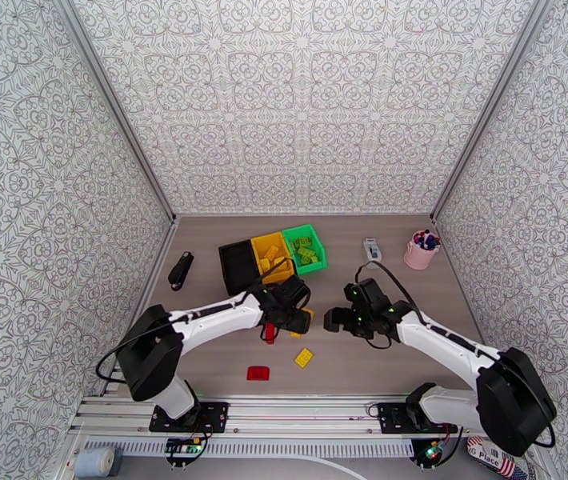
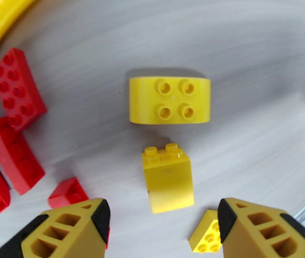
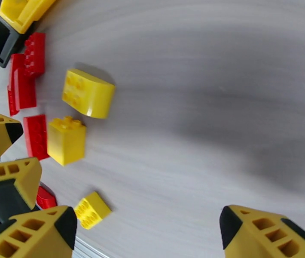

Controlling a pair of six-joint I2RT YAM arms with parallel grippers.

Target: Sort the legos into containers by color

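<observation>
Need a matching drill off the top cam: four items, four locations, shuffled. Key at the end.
Things:
1. pink cup
2. green bin
3. black bin
4. lone red brick

Places:
A. left end of the bin row
B. nearest the front edge of the table
C. far right, apart from the bins
D. right end of the bin row

Pairs: 1-C, 2-D, 3-A, 4-B
</observation>
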